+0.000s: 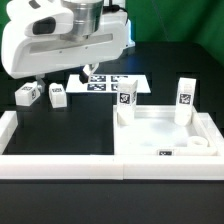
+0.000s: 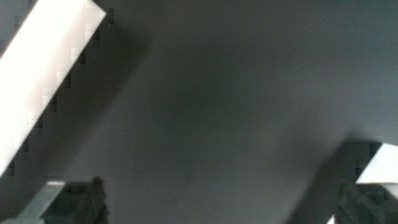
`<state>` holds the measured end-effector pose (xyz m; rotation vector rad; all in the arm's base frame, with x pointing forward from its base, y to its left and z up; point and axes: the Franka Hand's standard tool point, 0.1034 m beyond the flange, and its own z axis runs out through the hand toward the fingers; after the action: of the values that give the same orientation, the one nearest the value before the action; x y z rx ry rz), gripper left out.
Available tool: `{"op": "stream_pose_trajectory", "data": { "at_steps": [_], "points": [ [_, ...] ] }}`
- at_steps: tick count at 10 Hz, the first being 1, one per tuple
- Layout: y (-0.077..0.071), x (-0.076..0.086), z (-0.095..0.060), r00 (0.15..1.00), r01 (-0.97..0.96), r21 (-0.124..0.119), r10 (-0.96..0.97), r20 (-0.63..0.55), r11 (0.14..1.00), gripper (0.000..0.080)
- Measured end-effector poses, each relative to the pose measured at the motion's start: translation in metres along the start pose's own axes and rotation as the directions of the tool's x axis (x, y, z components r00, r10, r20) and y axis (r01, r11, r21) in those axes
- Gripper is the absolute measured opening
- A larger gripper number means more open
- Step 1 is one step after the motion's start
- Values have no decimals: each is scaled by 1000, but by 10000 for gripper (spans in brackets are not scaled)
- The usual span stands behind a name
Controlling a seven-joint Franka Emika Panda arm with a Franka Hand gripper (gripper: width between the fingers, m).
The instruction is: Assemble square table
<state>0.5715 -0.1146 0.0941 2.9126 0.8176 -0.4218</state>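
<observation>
Square tabletop (image 1: 160, 130) lying flat, two legs (image 1: 185, 93) upright on it, tool (image 2: 214, 198) open, empty

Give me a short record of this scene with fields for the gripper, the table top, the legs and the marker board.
gripper: open, nothing between its fingers, only dark table surface below
table top: white, rimmed, at the exterior view's right
upright legs: two, standing at the table top's far corners
loose legs: two, lying on the black table at the exterior view's left
marker board: flat on the table, behind the table top
</observation>
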Motion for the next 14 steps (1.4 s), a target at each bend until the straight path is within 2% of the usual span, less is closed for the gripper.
{"op": "stream_pose_trajectory", "data": {
  "at_steps": [2,3,4,5,6,12,13,14],
  "points": [
    [-1,-3,2,1000,-24,6,24,1,1000,648],
    [-2,-24,15,992,-123,30,122,17,992,648],
    [-6,-38,24,988,-150,44,148,40,988,648],
    [-13,-50,36,981,-185,78,180,73,980,648],
    [-17,-58,47,976,-205,101,195,96,974,648],
    [-18,-58,49,977,-201,101,192,97,974,648],
    [-20,-62,56,967,-243,95,233,99,965,648],
    [-26,-71,66,956,-279,102,266,122,955,648]
  ]
}}
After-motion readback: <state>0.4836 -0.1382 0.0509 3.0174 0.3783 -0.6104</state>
